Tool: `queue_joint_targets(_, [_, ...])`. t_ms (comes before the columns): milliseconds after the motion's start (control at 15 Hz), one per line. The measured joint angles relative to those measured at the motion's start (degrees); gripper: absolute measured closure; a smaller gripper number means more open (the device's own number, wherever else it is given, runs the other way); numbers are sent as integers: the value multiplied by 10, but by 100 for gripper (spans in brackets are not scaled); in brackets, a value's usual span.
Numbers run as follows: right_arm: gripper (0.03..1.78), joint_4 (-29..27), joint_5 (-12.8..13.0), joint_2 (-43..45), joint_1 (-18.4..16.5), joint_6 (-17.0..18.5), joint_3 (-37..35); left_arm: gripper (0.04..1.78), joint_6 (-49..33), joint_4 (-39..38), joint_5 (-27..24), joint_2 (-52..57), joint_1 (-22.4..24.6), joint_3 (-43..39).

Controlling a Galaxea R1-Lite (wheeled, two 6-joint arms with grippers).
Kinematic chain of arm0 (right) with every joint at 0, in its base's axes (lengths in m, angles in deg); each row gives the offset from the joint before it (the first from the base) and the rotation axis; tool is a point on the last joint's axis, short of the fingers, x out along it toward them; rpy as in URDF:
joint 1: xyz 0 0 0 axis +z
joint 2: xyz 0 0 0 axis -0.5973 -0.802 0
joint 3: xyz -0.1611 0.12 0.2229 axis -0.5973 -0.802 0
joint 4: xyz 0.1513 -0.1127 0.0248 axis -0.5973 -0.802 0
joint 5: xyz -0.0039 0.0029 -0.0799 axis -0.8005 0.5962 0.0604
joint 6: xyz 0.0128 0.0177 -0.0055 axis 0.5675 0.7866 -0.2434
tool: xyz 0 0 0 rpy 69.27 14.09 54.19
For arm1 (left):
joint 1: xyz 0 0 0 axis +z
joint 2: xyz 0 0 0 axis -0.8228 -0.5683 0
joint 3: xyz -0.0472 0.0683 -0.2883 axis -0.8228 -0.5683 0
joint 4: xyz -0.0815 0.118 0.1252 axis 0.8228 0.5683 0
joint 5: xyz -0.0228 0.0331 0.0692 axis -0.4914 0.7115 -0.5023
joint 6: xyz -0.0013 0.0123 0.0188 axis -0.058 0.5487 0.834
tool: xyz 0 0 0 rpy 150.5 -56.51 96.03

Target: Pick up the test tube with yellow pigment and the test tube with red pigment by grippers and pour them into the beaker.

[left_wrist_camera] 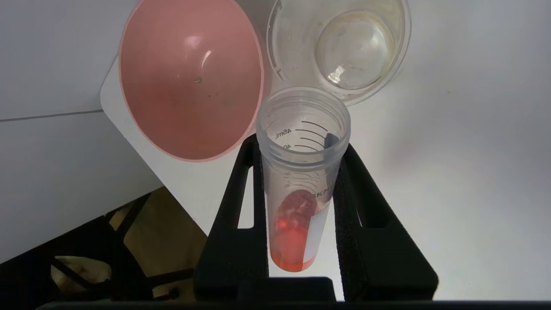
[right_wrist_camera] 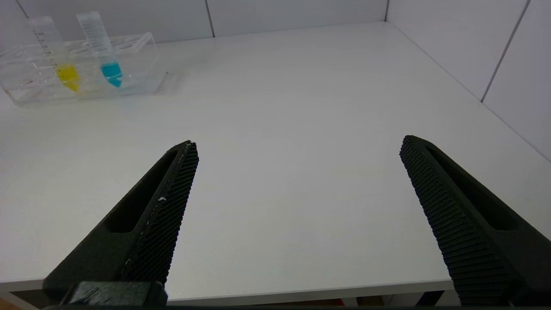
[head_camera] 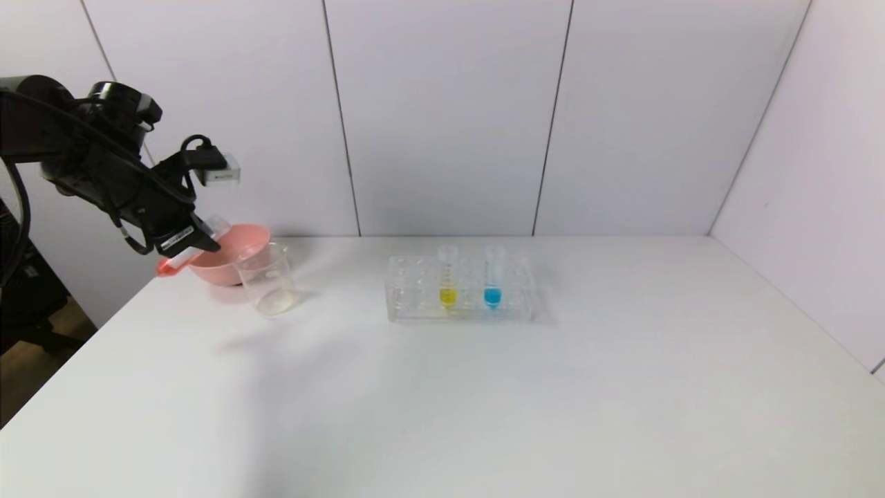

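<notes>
- The left gripper, black with two pointed jaws, is clamped tight on the slim clear plastic test tube with red pigment, gripping it around the middle of the barrel with the open mouth well clear of the jaws.
- That tube hangs tilted in the air just beside the small clear glass beaker, mouth toward it and above the rim of the pink plastic bowl; the red liquid sits in the round tip, not yet spilling.
- The beaker looks empty, so I judge the pour has not begun.
- The tube looks light, stiff and smooth; a mid-barrel hold seems right, as a squeeze near the threaded mouth could slip.
- The beaker is glass and light; a knock could tip it.
- The clear plastic test tube with yellow pigment stands upright in the clear multi-hole rack, well apart from the beaker, beside a blue-tipped tube.
- The right gripper hovers over the white table far from the beaker, jaws spread wide, holding nothing.
</notes>
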Motion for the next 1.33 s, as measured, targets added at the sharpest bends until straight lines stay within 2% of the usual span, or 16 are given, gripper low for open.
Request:
queue_joint_targets(200, [10,0,0,0,0,0,0,137,7,-1,64,-10,-21,3])
queue_joint_targets(533, [10,0,0,0,0,0,0,137,11,-3,131,-27,-52,7])
queue_joint_targets(1333, [10,0,0,0,0,0,0,137,26,-1,261,-42,-90,11])
